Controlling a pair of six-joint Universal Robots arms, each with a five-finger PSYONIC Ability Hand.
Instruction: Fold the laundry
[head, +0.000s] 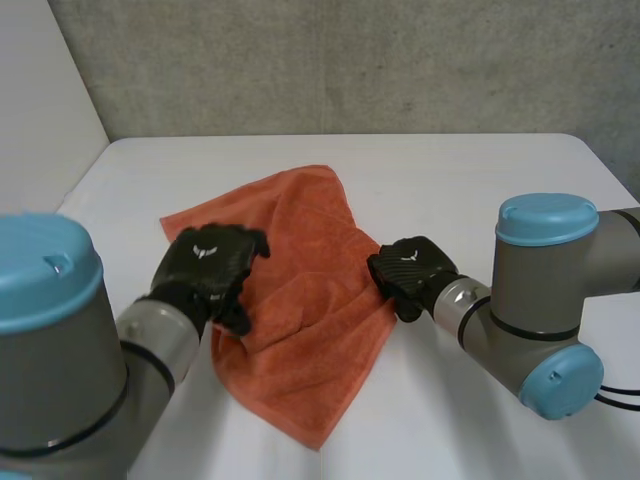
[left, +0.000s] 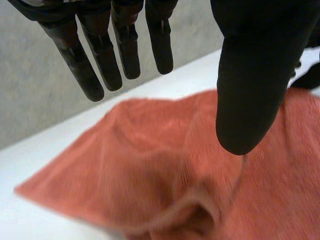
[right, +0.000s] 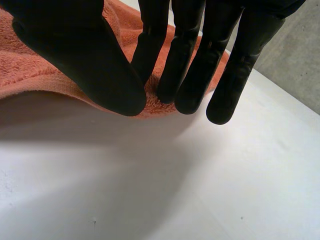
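Observation:
An orange towel (head: 300, 290) lies crumpled on the white table (head: 450, 170), with one pointed corner toward the front. My left hand (head: 210, 262) hovers over the towel's left part. In the left wrist view its fingers (left: 120, 55) are straight and the thumb stands apart, with the towel (left: 150, 165) below and nothing held. My right hand (head: 408, 270) is at the towel's right edge. In the right wrist view its thumb (right: 85, 60) and fingers pinch that edge of the towel (right: 30, 70), which is lifted a little off the table.
Bare white tabletop (right: 200, 190) surrounds the towel on every side. A grey wall (head: 350, 60) stands behind the table's far edge. Both grey arms with light-blue caps come in at the front corners.

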